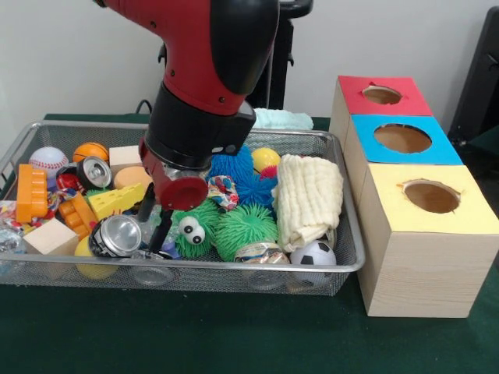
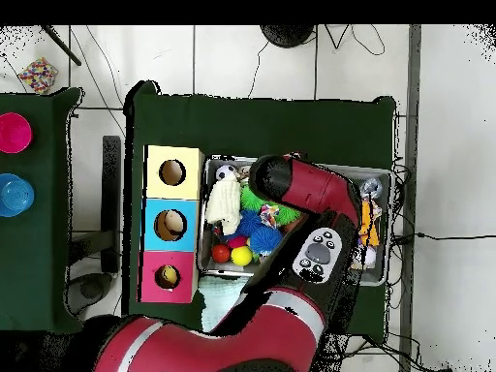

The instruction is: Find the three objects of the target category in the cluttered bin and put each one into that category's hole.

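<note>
My gripper (image 1: 155, 220) hangs low in the left half of the wire mesh bin (image 1: 355, 261), its two black fingers (image 1: 163, 231) apart with nothing seen between them. A dented silver can (image 1: 115, 235) lies just to its left, and a green spiky toy with googly eyes (image 1: 196, 226) sits to its right. A second can (image 1: 94, 171) lies further back and a third (image 1: 257, 251) at the front rim. Three wooden boxes stand to the right, their holes in red (image 1: 382, 95), blue (image 1: 401, 139) and yellow (image 1: 431, 196) tops. In the overhead view the arm (image 2: 300, 189) hides the gripper.
The bin also holds a baseball (image 1: 48, 160), an orange ball (image 1: 91, 150), a soccer ball (image 1: 314, 253), an orange brick (image 1: 31, 192), a yellow wedge (image 1: 117, 200), a wooden cube (image 1: 51, 238), blue spiky toys (image 1: 242, 175) and a folded white towel (image 1: 309, 199).
</note>
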